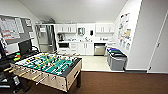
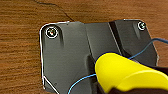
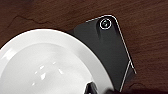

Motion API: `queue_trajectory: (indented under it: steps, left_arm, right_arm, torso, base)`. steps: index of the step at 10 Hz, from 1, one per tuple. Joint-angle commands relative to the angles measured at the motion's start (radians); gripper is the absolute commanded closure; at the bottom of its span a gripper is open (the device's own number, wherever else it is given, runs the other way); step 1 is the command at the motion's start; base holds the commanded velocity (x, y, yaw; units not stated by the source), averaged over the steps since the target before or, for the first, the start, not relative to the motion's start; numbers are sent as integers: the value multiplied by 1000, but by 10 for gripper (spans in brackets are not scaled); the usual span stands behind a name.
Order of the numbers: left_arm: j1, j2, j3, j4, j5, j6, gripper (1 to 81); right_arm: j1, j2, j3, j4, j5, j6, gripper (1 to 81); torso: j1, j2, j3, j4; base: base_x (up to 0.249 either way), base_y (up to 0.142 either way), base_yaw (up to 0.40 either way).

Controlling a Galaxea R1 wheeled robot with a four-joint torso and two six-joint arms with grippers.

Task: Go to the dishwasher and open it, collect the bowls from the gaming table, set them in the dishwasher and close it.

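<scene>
Right wrist view: white bowl [image 3: 50, 67] seemingly at jaws.

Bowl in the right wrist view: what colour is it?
Plain glossy white; the bowl shows best in the right wrist view, over dark brown tabletop.

Foosball table [image 1: 50, 68] w/ green field sits near left on brown carpet [image 1: 120, 83]. Grey bins [image 1: 116, 59] stand right by wall; white cabinets [image 1: 85, 48] far back.
</scene>
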Motion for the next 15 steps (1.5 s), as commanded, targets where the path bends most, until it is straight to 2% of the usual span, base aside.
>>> queue_trajectory:
  steps: [1, 6, 15]
  left_arm:
    - [-53, -6, 2, -3, 44, 4, 811]
    - [-53, -6, 2, 1, 44, 4, 811]
    - [-52, -6, 2, 6, 44, 5, 811]
  right_arm:
    - [49, -9, 2, -14, -46, -3, 811]
    - [49, -8, 2, -13, -43, -1, 811]
    - [42, -6, 0, -13, -40, -1, 811]
  torso:
    - [0, 0, 0, 0]
    - [0, 0, 0, 0]
    - [0, 0, 0, 0]
  base:
    - [152, 0, 0]
    - [153, 0, 0]
    - [164, -73, 0]
